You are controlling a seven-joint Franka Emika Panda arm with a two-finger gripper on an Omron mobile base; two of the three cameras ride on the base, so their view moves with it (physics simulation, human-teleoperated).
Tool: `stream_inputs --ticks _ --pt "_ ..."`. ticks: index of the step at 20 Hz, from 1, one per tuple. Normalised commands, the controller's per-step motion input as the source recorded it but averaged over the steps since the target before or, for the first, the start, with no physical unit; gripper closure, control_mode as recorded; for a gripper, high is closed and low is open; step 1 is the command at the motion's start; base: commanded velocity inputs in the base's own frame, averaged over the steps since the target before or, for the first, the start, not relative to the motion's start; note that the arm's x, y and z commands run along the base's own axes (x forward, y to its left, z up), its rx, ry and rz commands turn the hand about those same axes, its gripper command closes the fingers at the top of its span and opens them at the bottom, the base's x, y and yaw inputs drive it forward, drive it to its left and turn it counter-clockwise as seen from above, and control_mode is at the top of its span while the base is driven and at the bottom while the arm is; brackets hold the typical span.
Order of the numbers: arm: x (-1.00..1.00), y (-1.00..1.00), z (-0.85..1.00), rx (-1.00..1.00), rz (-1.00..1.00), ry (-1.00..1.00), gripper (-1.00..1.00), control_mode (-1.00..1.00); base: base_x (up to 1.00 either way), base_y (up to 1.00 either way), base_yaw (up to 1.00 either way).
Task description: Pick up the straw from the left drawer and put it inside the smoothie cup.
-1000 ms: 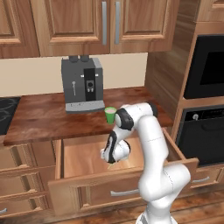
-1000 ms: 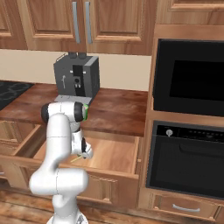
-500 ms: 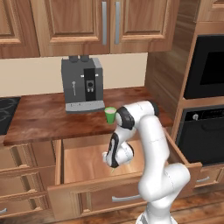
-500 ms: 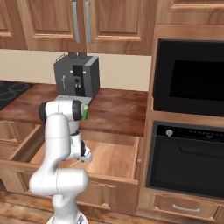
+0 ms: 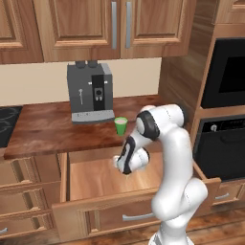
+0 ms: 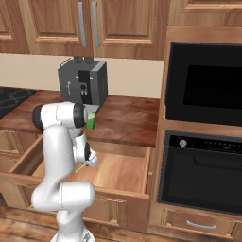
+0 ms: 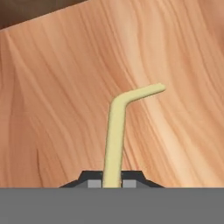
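Left drawer (image 5: pixel 91 217): pulled out under the counter, wide and shallow, light wood; curved silver bar handle (image 5: pixel 139 216) on the panelled front. Floor of pale grain, seen close in the hand view.
Drawer contents: the straw, with the arm's hand reaching down inside over the middle of the floor.
Straw (image 7: pixel 114 139): thin, pale yellow-green; runs up from between the fingertips, then bends off to one side in a short end. In the right base view a thin pale sliver (image 6: pixel 80 167) shows just beside the hand, over the drawer floor.
Gripper (image 7: pixel 112 184): closed, pinching the straw at its long part. Whether the straw touches the floor, cannot tell.
Smoothie cup (image 5: pixel 121 126): small, bright green, upright on the dark wood counter (image 5: pixel 43 129) near its front edge, just behind the open drawer. Contents too small to make out. Also seen behind the arm's upper joint (image 6: pixel 90 121).
Coffee machine (image 5: pixel 90 92): grey, on the counter, behind and to the left of the cup.
Narrower drawers (image 5: pixel 24 201): left of the open one, shut.
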Motion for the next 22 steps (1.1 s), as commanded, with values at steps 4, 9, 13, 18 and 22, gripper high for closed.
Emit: stream_inputs --ticks 4,9,13,18,22 --pt "-0.08 -0.02 1.0 0.0 -0.08 0.0 1.0 -1.0 0.0 0.0 0.0" --pt "-0.03 -0.02 1.0 0.0 -0.1 -0.02 1.0 -1.0 0.0 0.0 0.0" --pt "0.0 0.0 1.0 0.0 -0.07 -0.05 1.0 -1.0 0.0 0.0 0.0" --pt "0.01 0.0 1.0 0.0 -0.01 -0.06 1.0 -1.0 0.0 0.0 0.0" --pt "0.1 0.0 0.87 0.0 0.0 -0.08 1.0 -1.0 0.0 0.0 0.0"
